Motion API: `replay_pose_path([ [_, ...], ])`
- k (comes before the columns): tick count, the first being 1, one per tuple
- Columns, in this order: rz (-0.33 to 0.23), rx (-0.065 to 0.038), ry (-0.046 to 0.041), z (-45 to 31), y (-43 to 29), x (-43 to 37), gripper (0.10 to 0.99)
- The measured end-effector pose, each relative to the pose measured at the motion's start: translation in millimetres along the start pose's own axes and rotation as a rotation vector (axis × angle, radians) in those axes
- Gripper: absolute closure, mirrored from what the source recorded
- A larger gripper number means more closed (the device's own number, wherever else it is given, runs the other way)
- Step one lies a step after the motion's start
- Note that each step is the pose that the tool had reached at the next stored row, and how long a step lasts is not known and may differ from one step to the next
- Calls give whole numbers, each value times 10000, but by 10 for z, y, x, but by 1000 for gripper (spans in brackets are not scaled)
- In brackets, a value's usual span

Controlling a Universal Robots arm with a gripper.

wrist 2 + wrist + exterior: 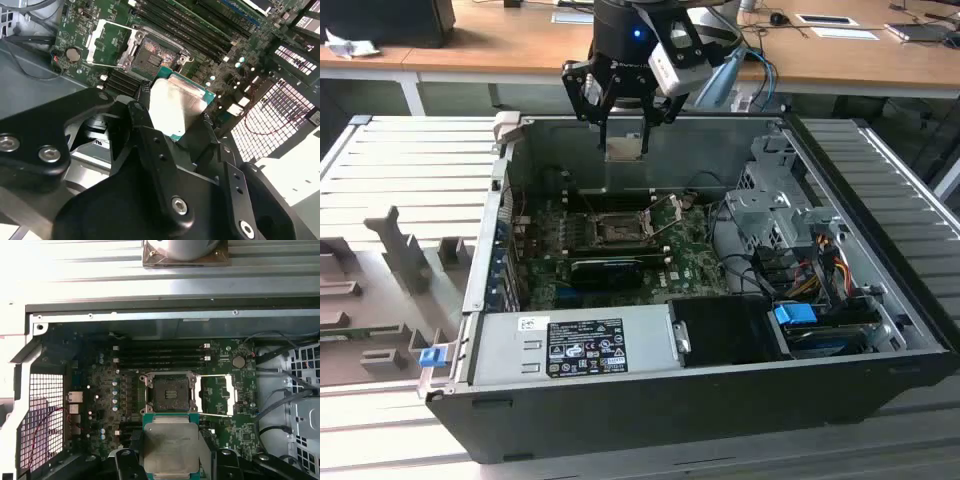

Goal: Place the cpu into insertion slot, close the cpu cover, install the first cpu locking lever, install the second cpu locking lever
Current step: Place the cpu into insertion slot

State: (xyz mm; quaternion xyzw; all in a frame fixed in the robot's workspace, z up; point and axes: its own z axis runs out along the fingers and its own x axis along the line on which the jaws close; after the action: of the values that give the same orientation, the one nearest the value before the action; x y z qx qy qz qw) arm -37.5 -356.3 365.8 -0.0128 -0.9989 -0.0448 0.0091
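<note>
The chip (623,150) is a small flat square with a pale silver-grey metal face and a green rim. It hangs above the open computer case, well clear of the board, clamped at two opposite edges by the gripper (623,138). The socket (167,390) is a square black frame with a dark centre, set into the green board, uncovered and empty. The cover plate (215,396), a thin silver frame with a large window, is swung open beside the socket, on the exterior view's right.

Silver-grey cpu (170,450), green-edged; black pincer (624,136)
</note>
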Motion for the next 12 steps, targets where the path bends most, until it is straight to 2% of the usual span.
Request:
replay_pose_path([
  [3, 159, -1, -14, 0, 0, -1, 557],
  [5, 521, -8, -47, 0, 0, 0, 557],
  [12, 926, -17, -83, 1, 0, 0, 557],
])
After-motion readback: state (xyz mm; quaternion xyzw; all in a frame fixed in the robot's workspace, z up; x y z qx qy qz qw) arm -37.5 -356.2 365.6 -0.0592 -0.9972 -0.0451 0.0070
